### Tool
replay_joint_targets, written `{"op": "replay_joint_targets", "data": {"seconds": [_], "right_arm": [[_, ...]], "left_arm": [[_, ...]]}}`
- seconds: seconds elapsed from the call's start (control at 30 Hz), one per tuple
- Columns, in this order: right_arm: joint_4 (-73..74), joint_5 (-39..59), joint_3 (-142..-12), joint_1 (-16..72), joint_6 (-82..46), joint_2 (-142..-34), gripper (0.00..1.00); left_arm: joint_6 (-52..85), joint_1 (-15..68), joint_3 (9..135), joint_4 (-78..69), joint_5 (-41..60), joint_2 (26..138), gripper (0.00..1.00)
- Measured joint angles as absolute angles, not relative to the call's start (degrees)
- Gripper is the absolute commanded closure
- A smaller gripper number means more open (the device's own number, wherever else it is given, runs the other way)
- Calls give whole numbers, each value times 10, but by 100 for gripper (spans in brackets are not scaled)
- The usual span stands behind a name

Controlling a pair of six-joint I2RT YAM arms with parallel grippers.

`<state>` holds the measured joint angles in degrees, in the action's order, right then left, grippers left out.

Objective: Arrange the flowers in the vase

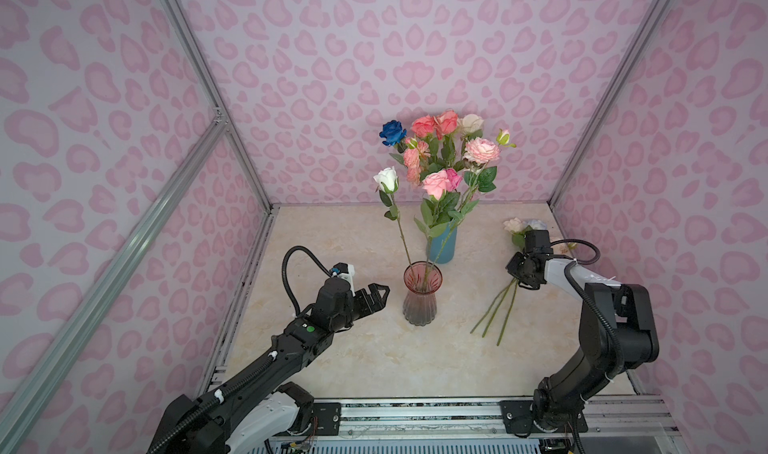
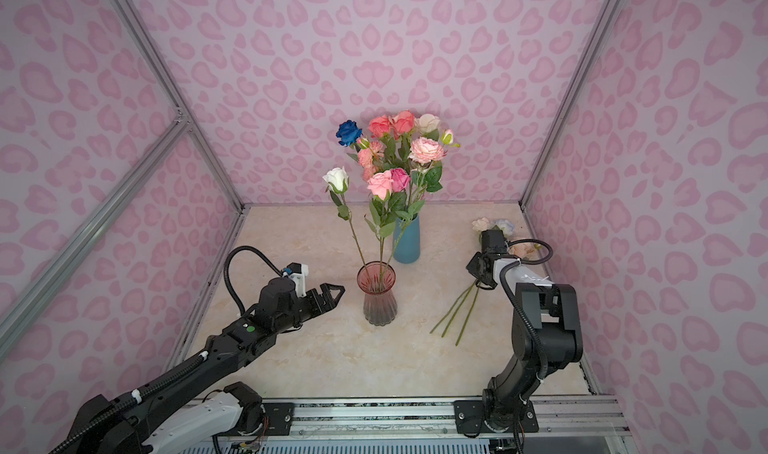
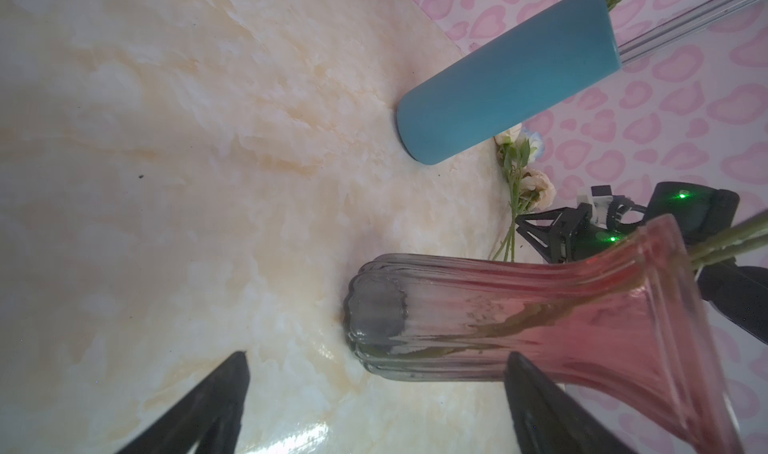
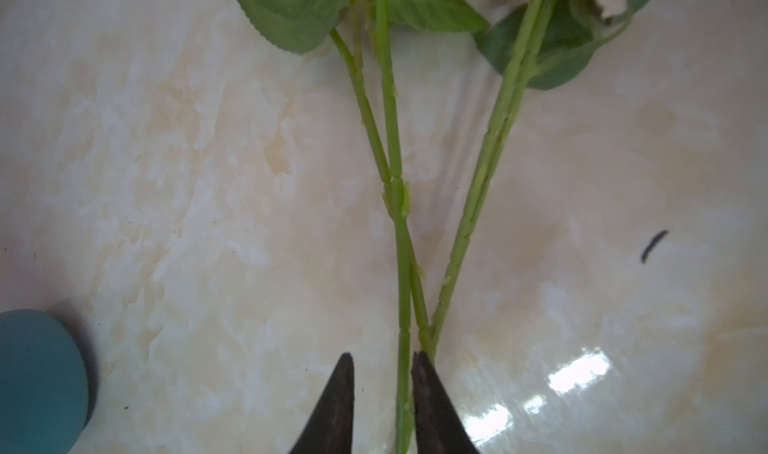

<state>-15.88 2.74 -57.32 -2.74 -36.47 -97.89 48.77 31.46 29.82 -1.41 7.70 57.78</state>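
Standing mid-table [image 1: 332, 369], the pink glass vase [image 1: 420, 302] holds a white rose [image 1: 386, 179] and other stems; the left wrist view shows those stems reaching down inside the glass. At the vase's one o'clock a blue vase [image 1: 441, 246] carries a bunch of blooms [image 1: 424, 125]; at three o'clock loose flowers [image 1: 514, 224] lie flat. The left claw [image 1: 376, 298] hangs released at nine o'clock, just beside the vase. Only the right wrist view shows the right claw [image 4: 382, 364] narrowed either side of one stem [image 4: 403, 298]; both top views hide its tips; whether it pinches, I cannot tell.
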Motion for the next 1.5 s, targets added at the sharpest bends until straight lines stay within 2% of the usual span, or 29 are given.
{"op": "replay_joint_targets", "data": {"seconds": [0.3,0.43,0.53,0.8,0.93,1.2,1.37,1.5], "right_arm": [[-157,31,-576,-27,-365,-1004,77],[-155,38,-577,-27,-364,-1009,93],[-149,44,-567,-27,-366,-993,98],[-131,87,-582,26,-366,-915,100],[-119,94,-579,57,-366,-837,100],[-73,44,-526,115,-348,-614,100],[-54,-16,-515,174,-315,-509,100],[-35,-49,-527,235,-282,-467,100]], "left_arm": [[479,315,303,-14,82,587,3],[479,315,303,-14,82,589,3],[478,315,303,-14,81,589,3],[473,315,312,-13,81,582,3],[473,315,312,-4,76,561,3],[463,314,307,41,17,450,3],[471,314,277,72,-91,300,4],[480,313,247,91,-170,196,4]]}}
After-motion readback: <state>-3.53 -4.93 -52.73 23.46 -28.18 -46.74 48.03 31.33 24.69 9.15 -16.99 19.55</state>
